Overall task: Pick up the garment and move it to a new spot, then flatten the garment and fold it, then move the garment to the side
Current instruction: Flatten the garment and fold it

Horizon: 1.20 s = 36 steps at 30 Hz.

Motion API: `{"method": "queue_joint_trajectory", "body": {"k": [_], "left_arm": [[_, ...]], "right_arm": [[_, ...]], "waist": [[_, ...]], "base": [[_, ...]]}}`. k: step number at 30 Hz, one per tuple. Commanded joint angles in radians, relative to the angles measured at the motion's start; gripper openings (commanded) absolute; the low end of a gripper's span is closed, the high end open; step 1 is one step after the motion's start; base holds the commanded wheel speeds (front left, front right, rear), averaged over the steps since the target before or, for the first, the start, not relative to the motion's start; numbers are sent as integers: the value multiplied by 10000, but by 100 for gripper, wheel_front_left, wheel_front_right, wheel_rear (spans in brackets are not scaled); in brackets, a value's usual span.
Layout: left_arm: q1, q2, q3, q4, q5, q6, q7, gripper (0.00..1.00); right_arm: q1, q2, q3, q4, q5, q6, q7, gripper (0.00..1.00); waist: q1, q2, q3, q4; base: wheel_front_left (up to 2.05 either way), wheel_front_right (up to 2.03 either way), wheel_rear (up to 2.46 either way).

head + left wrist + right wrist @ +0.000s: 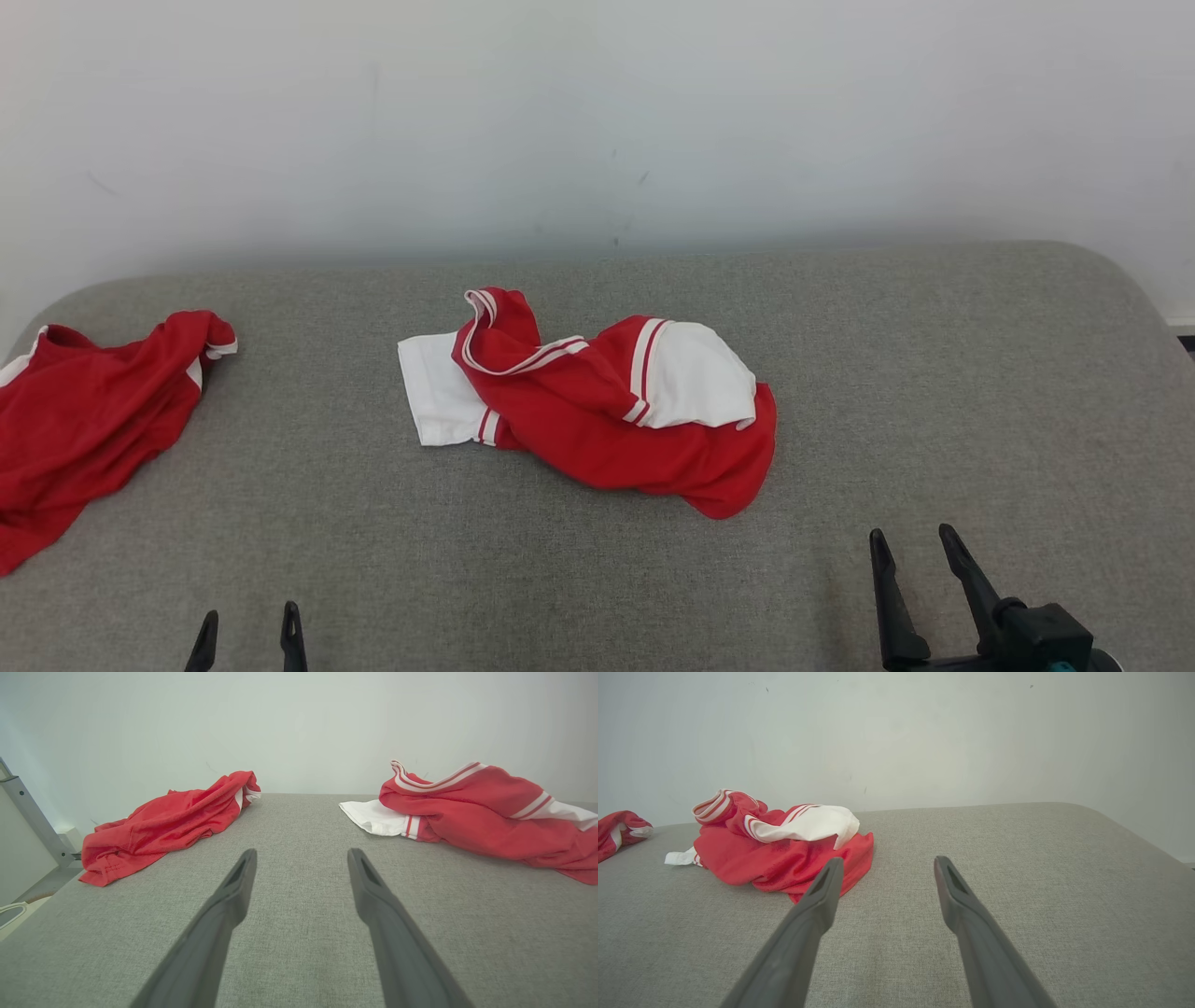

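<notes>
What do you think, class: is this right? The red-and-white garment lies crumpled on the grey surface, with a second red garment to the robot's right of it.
Wrong side. The head view shows the second red garment to the robot's left of the red-and-white garment, not its right. The rest stands.

wall (597, 112): pale, scuffed | surface (980, 392): grey fabric, perhaps a mattress

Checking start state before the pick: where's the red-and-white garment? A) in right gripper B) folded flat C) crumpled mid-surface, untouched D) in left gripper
C: the red-and-white garment lies bunched on the grey surface, with the left gripper and right gripper open and apart from it.
</notes>
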Motion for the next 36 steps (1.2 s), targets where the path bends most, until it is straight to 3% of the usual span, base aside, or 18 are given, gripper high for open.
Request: {"method": "queue_joint_trajectory", "body": {"k": [1, 12, 22, 36], "left_arm": [[52, -10, 27, 42, 112, 14, -24, 100], [-86, -165, 185, 228, 249, -194, -24, 100], [-2113, 261, -39, 1054, 199, -905, 9, 100], [-5751, 1241, -645, 4054, 56, -1590, 689, 100]], "right_arm": [[142, -11, 14, -4, 32, 34, -16, 100], [124, -11, 51, -10, 91, 34, -16, 100], [-265, -12, 334, 62, 187, 34, -17, 100], [-920, -11, 920, -60, 527, 35, -16, 100]], "waist": [[0, 0, 0, 3], [0, 0, 78, -42], [0, 0, 369, -622], [0, 0, 1437, -2835]], "base": [[0, 0, 0], [0, 0, 0], [0, 0, 0], [0, 0, 0]]}}
